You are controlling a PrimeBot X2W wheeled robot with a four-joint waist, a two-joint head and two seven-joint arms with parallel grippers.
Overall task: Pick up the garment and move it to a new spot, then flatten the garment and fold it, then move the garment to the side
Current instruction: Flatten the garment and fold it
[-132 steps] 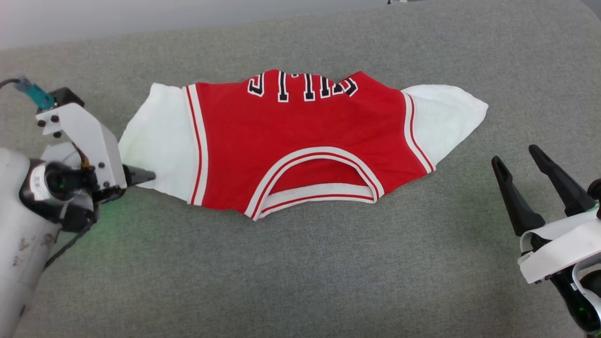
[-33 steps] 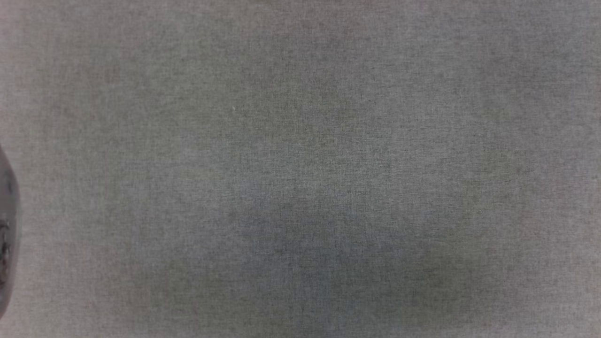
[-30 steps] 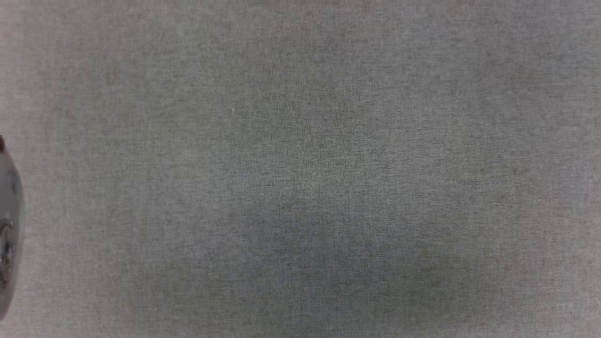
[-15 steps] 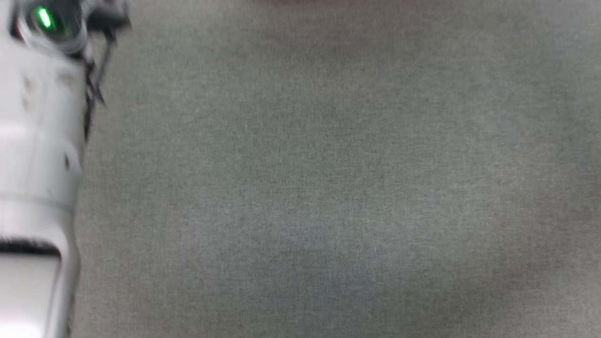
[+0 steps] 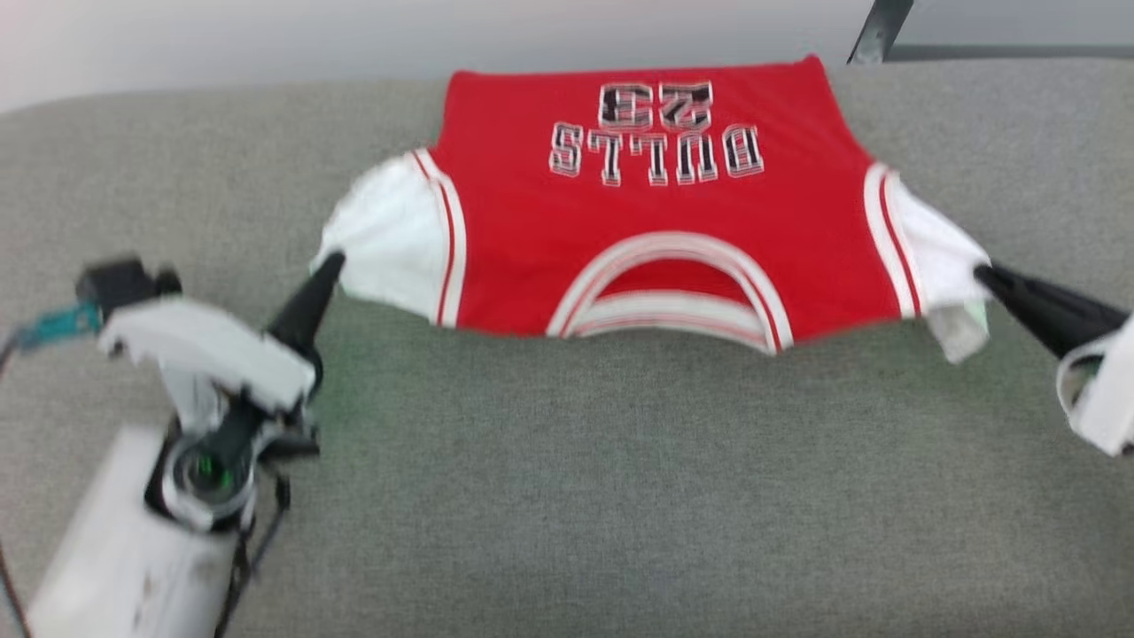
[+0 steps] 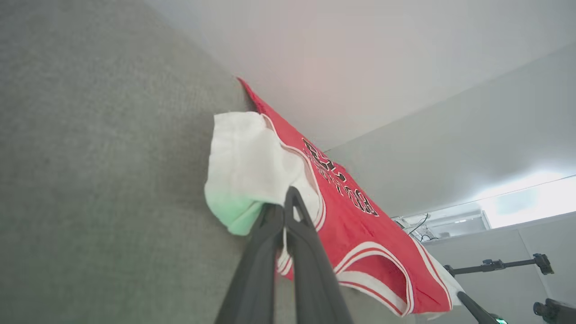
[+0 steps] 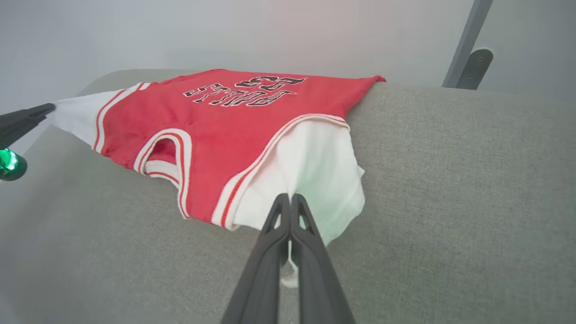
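While held wide apart | left tool [image 5: 330, 261] | right tool [image 5: 982, 273] | both clamp garment [image 5: 656, 221]

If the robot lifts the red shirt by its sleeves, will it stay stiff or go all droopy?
Probably droopy: the garment bunches at its white sleeves where the left gripper and right gripper pinch it, and a loose corner dangles below the right one. Likely light too: two thin pinches hold its front edge off the grey surface.

The garment [image 5: 656, 230] is red, with white sleeves, white-and-red striped trim and black letters outlined in white. The surface [image 5: 567, 496] under the garment is grey. The left hand [image 5: 330, 261] and the right hand [image 5: 982, 273] at its sleeves are dark.
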